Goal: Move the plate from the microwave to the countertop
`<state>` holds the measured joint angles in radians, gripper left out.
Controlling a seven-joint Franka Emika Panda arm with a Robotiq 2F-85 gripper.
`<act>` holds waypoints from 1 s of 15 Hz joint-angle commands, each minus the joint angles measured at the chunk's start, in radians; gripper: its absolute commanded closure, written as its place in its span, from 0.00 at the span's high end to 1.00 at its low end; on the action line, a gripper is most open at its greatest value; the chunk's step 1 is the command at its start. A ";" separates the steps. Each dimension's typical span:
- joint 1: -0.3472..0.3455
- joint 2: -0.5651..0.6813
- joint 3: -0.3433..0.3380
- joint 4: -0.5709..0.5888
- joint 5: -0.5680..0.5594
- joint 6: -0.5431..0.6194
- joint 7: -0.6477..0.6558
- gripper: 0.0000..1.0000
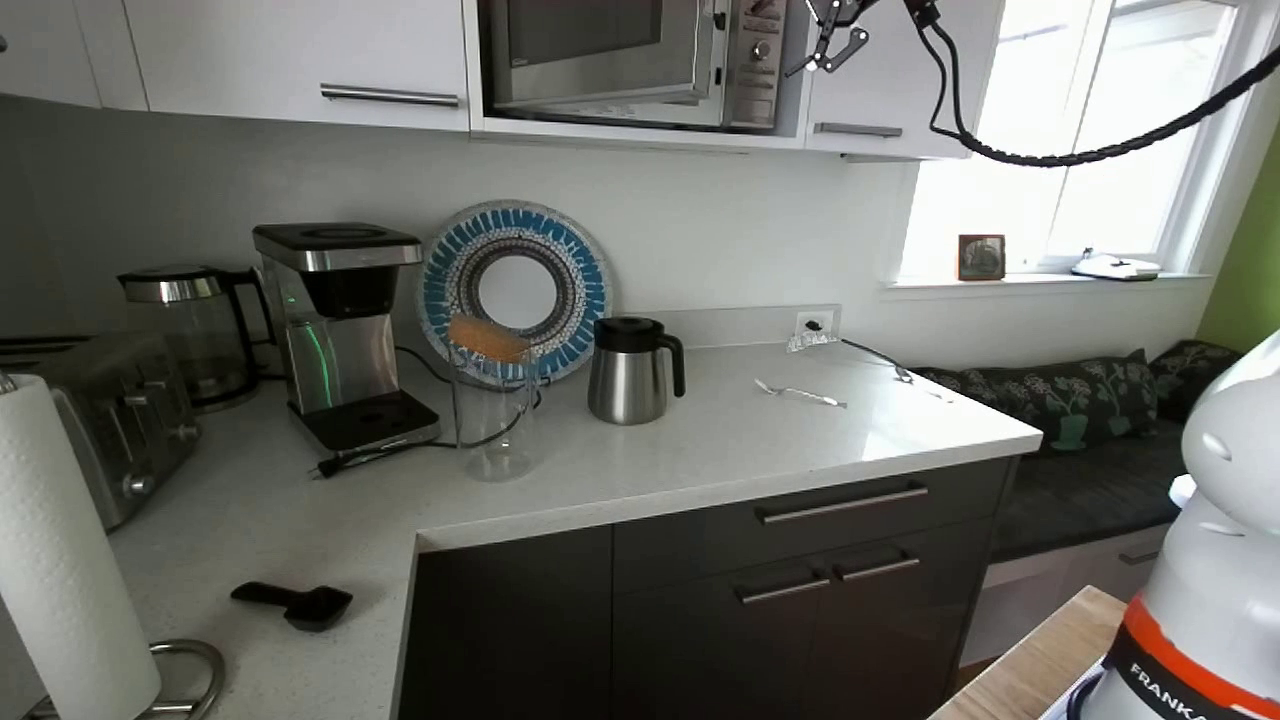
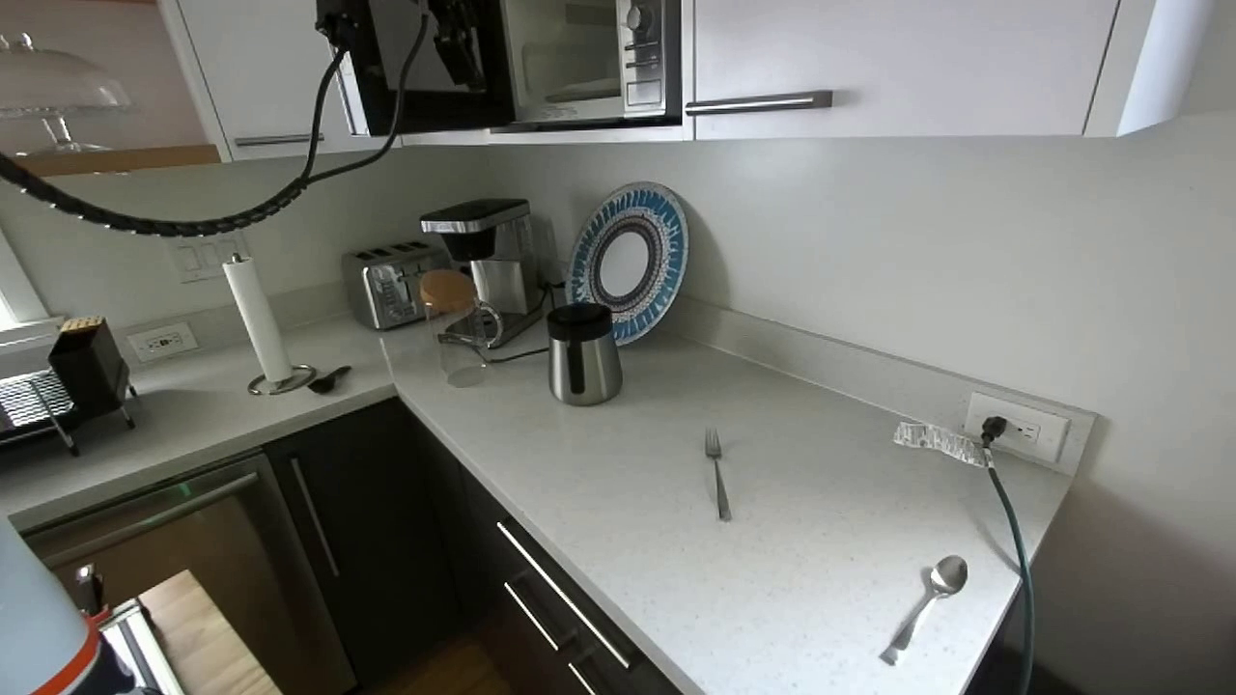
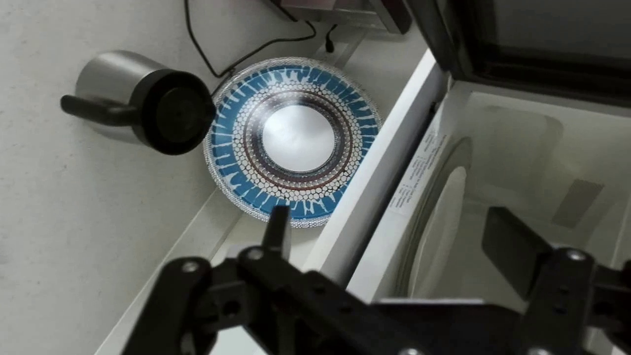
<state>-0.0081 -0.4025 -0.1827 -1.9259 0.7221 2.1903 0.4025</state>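
Black, jointed fingers [image 3: 512, 246] stand wide apart, holding nothing, in front of the microwave [image 1: 755, 85]. One shows against the microwave's interior, the other just outside the shelf edge [image 3: 377, 167] beneath it; pushed straight in like this, the outer one would likely jam on that edge. The white plate [image 3: 442, 227] lies inside the microwave, on what looks like a turntable [image 3: 457, 153] (a base that may spin at a nudge). An off-centre touch could turn the plate or shove it deeper, and a low rim caught only at its lip may tip or slide free. The door [image 3: 557, 39] stands out from the microwave; brushed in passing, it might swing back and knock the plate. Below the microwave, on the table [image 1: 720, 440], the patterned plate [image 3: 296, 140] leans and the steel jug [image 1: 628, 380] stands near it. If the fingers lose the white plate once clear of the microwave, it could strike either one on its way down.
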 commanded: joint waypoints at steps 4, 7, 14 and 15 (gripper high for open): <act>-0.057 0.209 0.111 0.165 0.019 0.210 0.265 1.00; -0.045 0.206 0.114 0.148 -0.004 0.250 0.275 1.00; -0.050 0.242 0.138 0.177 -0.054 0.308 0.359 1.00; -0.046 0.265 0.145 0.193 -0.057 0.335 0.367 1.00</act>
<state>-0.0619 -0.1623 -0.0404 -1.7537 0.6715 2.5015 0.7583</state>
